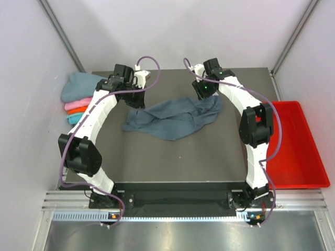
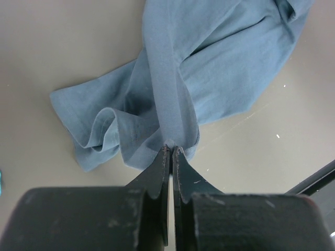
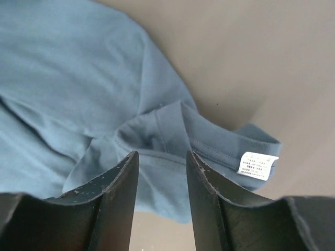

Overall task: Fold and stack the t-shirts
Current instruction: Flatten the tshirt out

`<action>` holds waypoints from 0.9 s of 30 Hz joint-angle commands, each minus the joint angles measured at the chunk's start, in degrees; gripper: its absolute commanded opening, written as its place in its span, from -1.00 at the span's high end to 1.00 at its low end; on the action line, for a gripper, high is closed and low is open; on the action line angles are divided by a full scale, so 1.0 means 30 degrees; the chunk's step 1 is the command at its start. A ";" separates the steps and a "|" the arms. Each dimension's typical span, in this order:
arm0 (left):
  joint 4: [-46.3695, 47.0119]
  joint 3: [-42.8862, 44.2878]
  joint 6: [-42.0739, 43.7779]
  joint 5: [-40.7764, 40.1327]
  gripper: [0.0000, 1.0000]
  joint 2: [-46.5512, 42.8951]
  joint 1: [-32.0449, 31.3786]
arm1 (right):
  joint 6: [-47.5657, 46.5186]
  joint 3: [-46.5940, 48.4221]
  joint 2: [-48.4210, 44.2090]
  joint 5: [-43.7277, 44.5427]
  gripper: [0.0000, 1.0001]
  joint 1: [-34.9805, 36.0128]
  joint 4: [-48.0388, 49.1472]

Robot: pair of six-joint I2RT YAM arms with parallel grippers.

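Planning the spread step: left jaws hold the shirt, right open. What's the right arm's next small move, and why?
Probably lower the right jaws and close on the collar. They stand open over it, while the left jaws are shut on the crumpled shirt. Two grips would let it be spread.

You have the slate blue-grey t-shirt [image 1: 175, 117] lying crumpled and unfolded at centre frame. The stack of t-shirts [image 1: 78, 99], teal over pink, orange and turquoise, sits upper left.
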 commanded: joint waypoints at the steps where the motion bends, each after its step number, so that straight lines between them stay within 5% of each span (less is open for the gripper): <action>1: 0.0944 0.0599 0.0049 0.0087 1.00 -0.0510 0.0234 | -0.0724 0.1861 -0.0220 -0.1057 0.16 -0.0115 -0.1133; 19: 0.1325 0.1097 -0.0391 0.0556 1.00 -0.0188 0.0556 | -0.1982 0.2944 0.2210 0.1548 0.00 0.0792 -0.3154; 21: 0.1325 0.1214 -0.0450 0.0644 1.00 -0.0071 0.0557 | -0.2071 0.3530 0.2621 0.2016 0.23 0.0910 -0.3390; 23: 0.1354 0.1302 -0.0508 0.0644 1.00 -0.0042 0.0557 | -0.1926 0.3736 0.2564 0.2629 0.95 0.0969 -0.3303; 27: 0.1442 0.1332 -0.0538 0.0702 1.00 0.0047 0.0586 | -0.1399 0.3239 0.1364 0.4329 1.00 0.0706 -0.2046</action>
